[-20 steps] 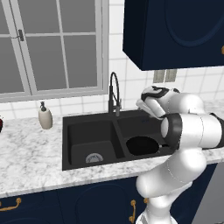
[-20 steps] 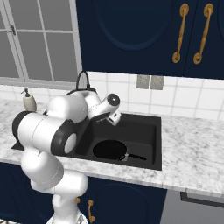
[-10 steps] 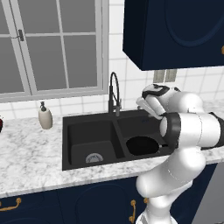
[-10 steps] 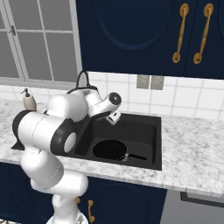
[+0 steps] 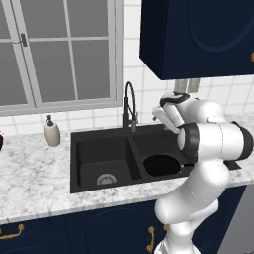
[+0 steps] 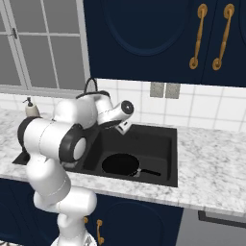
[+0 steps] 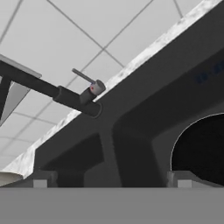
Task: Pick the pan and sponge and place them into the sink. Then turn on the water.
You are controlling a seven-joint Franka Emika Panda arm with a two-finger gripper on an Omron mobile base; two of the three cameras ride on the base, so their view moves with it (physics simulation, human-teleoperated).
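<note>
Over the right basin of the sink (image 6: 166, 144) the pincer (image 6: 123, 128) hangs with its jaws spread wide and nothing between them, tilted down toward the back of the basin. Below it and a little toward the front lies the pan (image 6: 120, 165), flat on the floor of that basin, its thin handle pointing toward the right wall of the sink. In the hand view the round dark edge of the pan (image 7: 201, 144) sits to the right, and the two finger tips (image 7: 40, 183) stand far apart at the bottom. Just ahead of the pincer, at the rear rim of the sink, stands the black faucet (image 5: 129, 106), whose base and small lever (image 7: 89, 87) lie close in the hand view against the white tiled wall. To the pincer's left, past the divider, the left basin has a round silver drain (image 5: 106, 179). Farther left on the marble bench (image 5: 34, 171) stands a beige soap bottle (image 5: 51, 132), well apart from the pincer.
</note>
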